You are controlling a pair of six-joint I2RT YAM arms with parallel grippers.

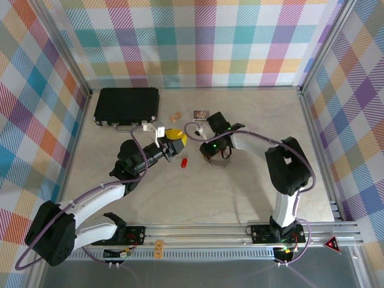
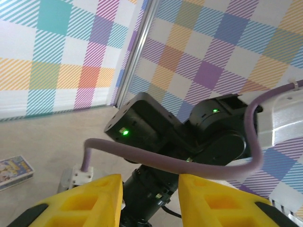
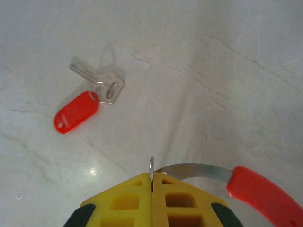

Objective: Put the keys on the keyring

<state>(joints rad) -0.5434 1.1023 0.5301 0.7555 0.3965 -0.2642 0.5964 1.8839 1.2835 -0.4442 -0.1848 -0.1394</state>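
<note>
Broadly, the pale worktop (image 1: 240, 198) carries everything, walled in by checked panels. Both arms reach to its middle, the left arm (image 1: 96, 198) from the near left and the right arm (image 1: 288, 168) from the near right. Their end effectors face each other closely, which looks like a set-up for one to steady the ring while the other feeds a key on. A black case (image 1: 127, 107) lies at the far left, out of the way.

The right end effector (image 3: 152, 177) is fully closed. Its yellow fingers pinch the thin edge of the keyring (image 3: 194, 169), so the ring juts out to one side just above the worktop. I judge that this grip leaves most of the rim free for threading. The left end effector (image 2: 150, 182) is partly open, with a clear gap between its yellow fingers (image 2: 90, 201) and nothing showing in them; it points at the right arm's wrist.

The keyring is a thin grey metal band with a red sleeve (image 3: 262, 196) along part of its rim. The keys (image 3: 87, 101) lie loose on the worktop between the two end effectors, a little nearer, and not yet on the ring. They show as a silver blade joined by a small loop to an oblong red tag. A small printed card (image 1: 200, 113) and a tan block (image 1: 174, 116) sit farther back.
</note>
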